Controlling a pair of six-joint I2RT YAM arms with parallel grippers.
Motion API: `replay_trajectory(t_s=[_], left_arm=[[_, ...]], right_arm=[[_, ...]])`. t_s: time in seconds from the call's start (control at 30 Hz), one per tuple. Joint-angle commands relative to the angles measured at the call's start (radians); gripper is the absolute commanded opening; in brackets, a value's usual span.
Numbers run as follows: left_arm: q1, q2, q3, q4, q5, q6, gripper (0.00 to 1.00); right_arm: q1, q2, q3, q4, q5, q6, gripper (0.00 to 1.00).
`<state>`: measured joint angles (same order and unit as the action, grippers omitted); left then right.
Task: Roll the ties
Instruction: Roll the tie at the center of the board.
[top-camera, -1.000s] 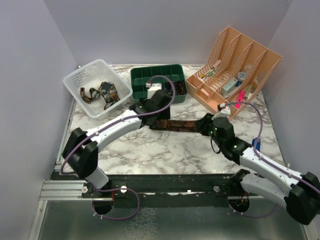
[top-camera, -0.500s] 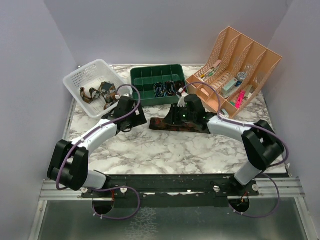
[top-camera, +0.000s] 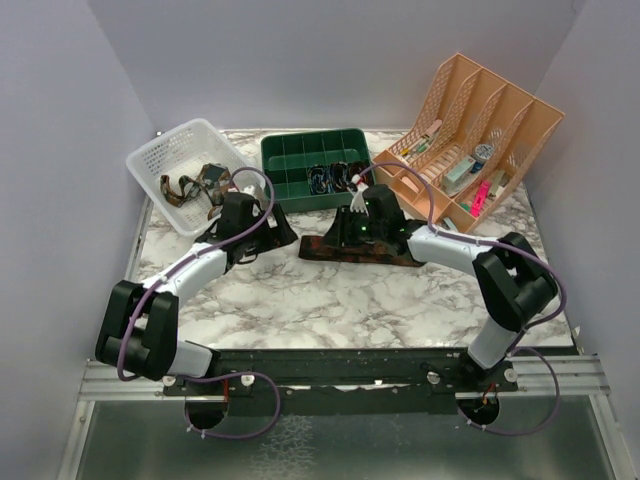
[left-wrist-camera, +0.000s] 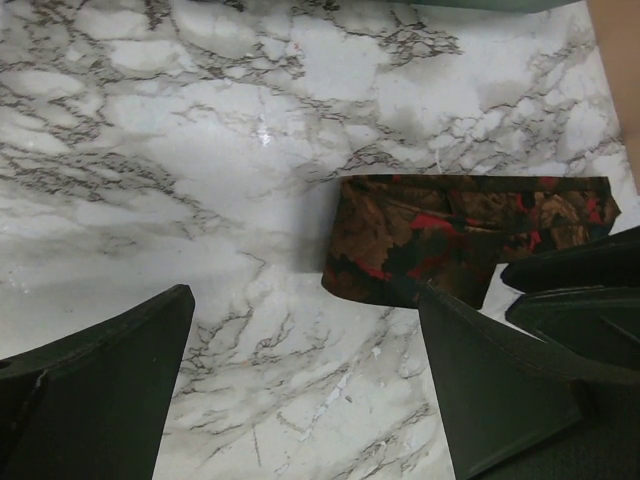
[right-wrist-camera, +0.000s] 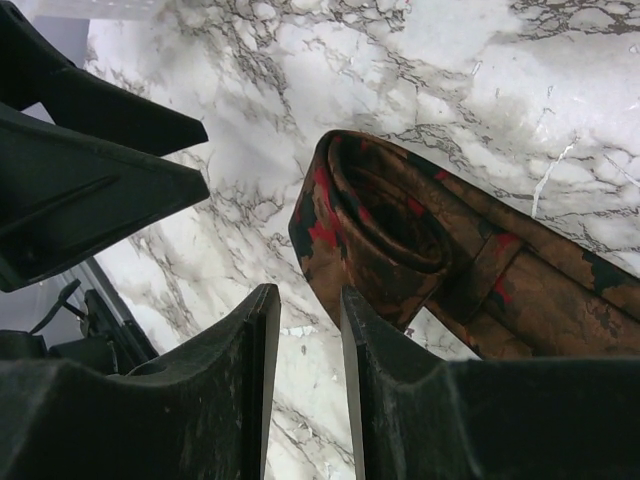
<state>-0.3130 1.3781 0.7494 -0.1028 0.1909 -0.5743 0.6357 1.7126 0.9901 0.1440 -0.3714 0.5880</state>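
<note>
Right wrist: soft brown tie (right-wrist-camera: 400, 240) blotched red, one end curled into a loose coil, the rest lying flat as a long strip mid-way across glossy grey-veined marble table (right-wrist-camera: 480, 60). Just beside the coil, right gripper (right-wrist-camera: 305, 370), matte black fingers a narrow slit apart, holding nothing. Near the strip's left end but apart from it, left gripper (left-wrist-camera: 300, 390), spread wide, empty. Behind: green compartment tray (top-camera: 290, 160) with rolled ties (top-camera: 335, 177), white mesh basket (top-camera: 150, 165) with loose ties (top-camera: 200, 185), peach slotted file rack (top-camera: 500, 110). Open marble from the tie to the near edge
</note>
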Motion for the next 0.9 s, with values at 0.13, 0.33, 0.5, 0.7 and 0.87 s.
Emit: replay_trajectory(t_s=[0.13,0.33,0.5,0.7,0.87], left_arm=[[0.006,0.073,-0.021,0.183,0.161,0.053,0.94],[0.006,0.122,-0.09,0.332,0.21,0.015,0.93],[0.006,0.108,-0.104,0.335,0.213,0.029,0.93],[0.006,0.086,-0.114,0.325,0.195,0.045,0.94],[0.006,0.098,-0.117,0.352,0.225,0.05,0.94]], right_arm=[[0.007,0.051,-0.003,-0.02,0.011,0.013,0.36],[0.007,0.066,-0.019,0.009,0.049,0.004,0.36],[0.007,0.064,-0.019,-0.002,0.052,-0.004,0.36],[0.006,0.068,-0.023,-0.002,0.051,-0.003,0.36],[0.005,0.07,-0.022,-0.005,0.051,-0.004,0.37]])
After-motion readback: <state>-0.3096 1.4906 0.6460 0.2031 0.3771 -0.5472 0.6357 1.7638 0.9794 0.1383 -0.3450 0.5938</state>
